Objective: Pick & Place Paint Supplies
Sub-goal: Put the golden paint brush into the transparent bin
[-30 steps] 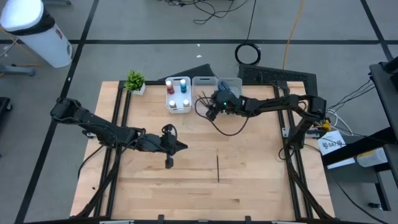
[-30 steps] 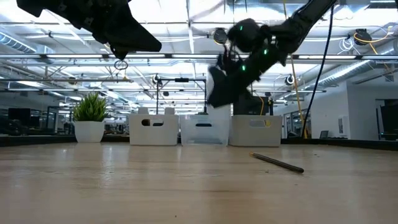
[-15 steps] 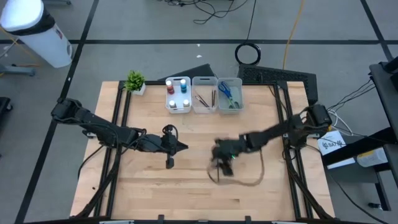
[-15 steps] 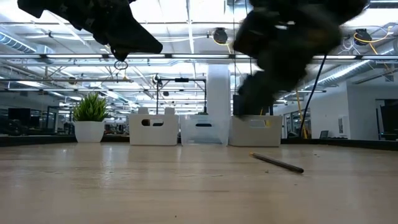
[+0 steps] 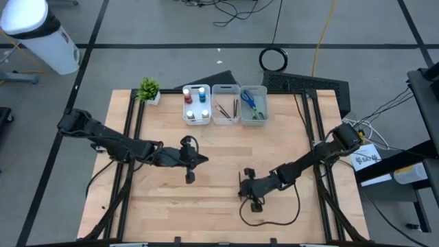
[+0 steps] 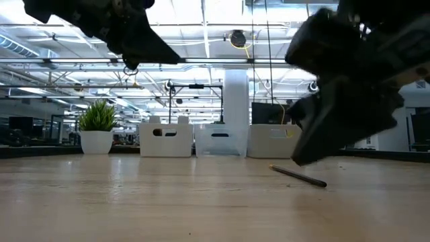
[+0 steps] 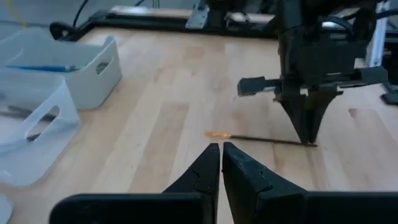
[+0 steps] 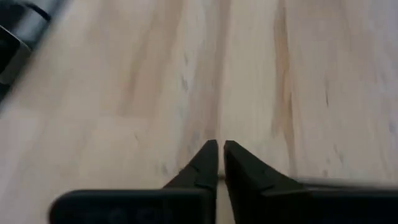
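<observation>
A thin dark brush with an orange end lies flat on the bare wood, also seen in the low view and the high view. My right gripper slants down with its shut tips at the brush's dark end; its own view shows only wood. My left gripper is shut and hovers left of the brush. At the far edge stand three bins: paint bottles, brushes, scissors. My right gripper's shut fingertips come from above, slanting down, onto the brush's dark end. Whether they touch it, I cannot tell. The brush lies flat on the table.
A small potted plant stands at the far left corner. The right arm's cable loops on the wood near the near edge. Bare wood spreads between the bins and the brush.
My right gripper has swung from above the far bins toward the near edge and come down onto the brush in the table's middle. Its cable trails along and now loops by the near edge. The brush has stayed in place.
</observation>
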You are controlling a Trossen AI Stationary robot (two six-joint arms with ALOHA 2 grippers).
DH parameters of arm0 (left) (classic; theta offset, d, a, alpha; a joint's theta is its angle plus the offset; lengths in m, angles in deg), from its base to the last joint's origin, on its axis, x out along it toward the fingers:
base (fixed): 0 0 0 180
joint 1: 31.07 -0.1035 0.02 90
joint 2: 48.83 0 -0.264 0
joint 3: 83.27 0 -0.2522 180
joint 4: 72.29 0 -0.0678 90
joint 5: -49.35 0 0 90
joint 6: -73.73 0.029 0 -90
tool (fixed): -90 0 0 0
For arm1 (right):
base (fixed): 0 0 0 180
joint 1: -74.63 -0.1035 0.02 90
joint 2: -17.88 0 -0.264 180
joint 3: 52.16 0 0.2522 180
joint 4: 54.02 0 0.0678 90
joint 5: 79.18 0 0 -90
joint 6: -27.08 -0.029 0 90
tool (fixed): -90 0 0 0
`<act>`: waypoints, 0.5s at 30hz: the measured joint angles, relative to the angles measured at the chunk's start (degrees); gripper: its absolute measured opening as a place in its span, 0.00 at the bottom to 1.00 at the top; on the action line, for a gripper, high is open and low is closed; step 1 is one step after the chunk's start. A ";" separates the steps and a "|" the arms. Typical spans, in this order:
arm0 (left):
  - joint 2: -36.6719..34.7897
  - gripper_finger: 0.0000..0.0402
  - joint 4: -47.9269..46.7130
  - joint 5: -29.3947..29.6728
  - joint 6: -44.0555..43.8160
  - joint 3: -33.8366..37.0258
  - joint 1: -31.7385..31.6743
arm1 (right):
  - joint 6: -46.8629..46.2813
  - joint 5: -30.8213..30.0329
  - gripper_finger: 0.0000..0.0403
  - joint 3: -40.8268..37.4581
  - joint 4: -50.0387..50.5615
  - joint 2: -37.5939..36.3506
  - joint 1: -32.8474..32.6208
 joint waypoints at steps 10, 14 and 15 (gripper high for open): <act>0.58 0.08 -0.53 -0.02 -0.61 0.02 -1.60 | -7.95 3.92 0.00 0.13 10.78 -0.11 -0.76; 0.60 0.08 -0.55 -0.04 -0.99 0.02 -1.56 | -9.43 1.87 0.01 0.25 14.01 -0.19 -0.53; 0.60 0.08 -0.59 -0.05 -1.00 0.02 -1.56 | -9.24 0.78 0.00 0.25 14.40 -0.19 -0.15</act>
